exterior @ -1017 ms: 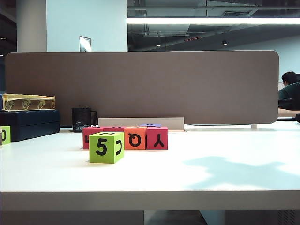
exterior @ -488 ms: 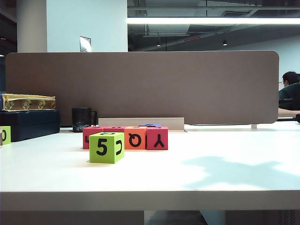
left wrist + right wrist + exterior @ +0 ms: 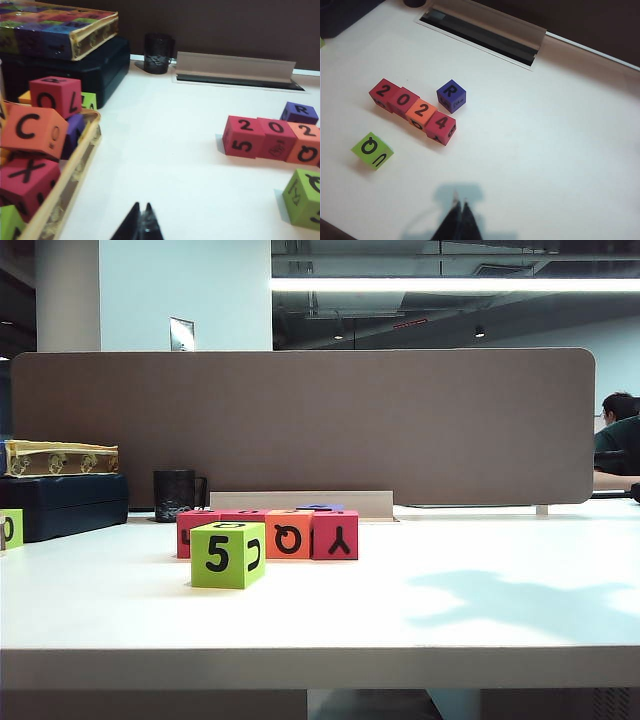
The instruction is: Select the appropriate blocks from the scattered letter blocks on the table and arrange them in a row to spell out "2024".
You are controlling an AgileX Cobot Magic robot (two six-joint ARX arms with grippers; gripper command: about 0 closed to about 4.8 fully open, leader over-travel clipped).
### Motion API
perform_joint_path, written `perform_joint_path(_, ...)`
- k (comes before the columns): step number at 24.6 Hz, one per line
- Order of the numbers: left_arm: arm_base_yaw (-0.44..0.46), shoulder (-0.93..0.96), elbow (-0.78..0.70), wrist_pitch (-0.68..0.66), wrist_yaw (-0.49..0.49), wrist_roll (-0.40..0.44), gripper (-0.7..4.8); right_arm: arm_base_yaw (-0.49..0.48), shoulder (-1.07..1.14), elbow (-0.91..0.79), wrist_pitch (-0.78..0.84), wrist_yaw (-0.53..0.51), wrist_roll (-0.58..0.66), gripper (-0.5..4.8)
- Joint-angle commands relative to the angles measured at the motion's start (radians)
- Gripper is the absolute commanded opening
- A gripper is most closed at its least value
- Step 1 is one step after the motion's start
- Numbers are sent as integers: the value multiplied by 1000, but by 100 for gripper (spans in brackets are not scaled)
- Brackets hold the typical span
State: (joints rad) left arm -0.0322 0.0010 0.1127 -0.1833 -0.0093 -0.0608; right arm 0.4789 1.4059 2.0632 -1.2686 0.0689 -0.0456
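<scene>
On the white worktop (image 3: 545,125) four blocks sit touching in a straight row (image 3: 413,111), their top faces reading 2, 0, 2, 4: red (image 3: 382,92), red (image 3: 402,100), orange (image 3: 421,113), red (image 3: 440,126). In the exterior view the row's long axis runs left to right, parallel to the worktop's front edge, and the front faces show an orange Q (image 3: 288,534) and a red Y (image 3: 335,534) upside down. The top digits read upright from the same side as that camera.

A purple block (image 3: 451,95) marked R stands just beside the row, on the side toward the grey cable slot (image 3: 480,35). A green block (image 3: 372,150) lies apart on the opposite side, nearer the front edge, showing 5 to the exterior camera.

The left claw (image 3: 141,220) is pressed together and empty, hanging over bare worktop beside a tray (image 3: 65,185) of spare blocks, well apart from the row. The right claw (image 3: 459,212) is also pressed together and empty, above open worktop, near the row but clear of it
</scene>
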Motion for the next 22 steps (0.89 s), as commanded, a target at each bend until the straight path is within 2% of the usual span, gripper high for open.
perform_joint_path(1,22,2,-31,70,38,0,-6,-2,-1,2,87,82,-5,-1)
perform_joint_path(4,27,2,-71,131,40,0,-6,-44,-13,2,168,157,19,-1)
perform_joint_path(7,27,2,-103,182,52,0,-6,-104,-49,-10,199,111,23,-1)
perform_joint_path(11,30,2,-103,186,67,0,-5,-172,-170,-182,348,109,21,-1)
perform_joint_path(17,124,2,-103,168,92,0,-5,-286,-432,-578,544,112,0,-1)
perform_joint_path(21,128,2,-103,166,93,2,-6,-388,-707,-978,763,112,0,-1)
perform_joint_path(22,128,2,-103,187,93,26,-5,-412,-789,-1104,832,112,1,-1)
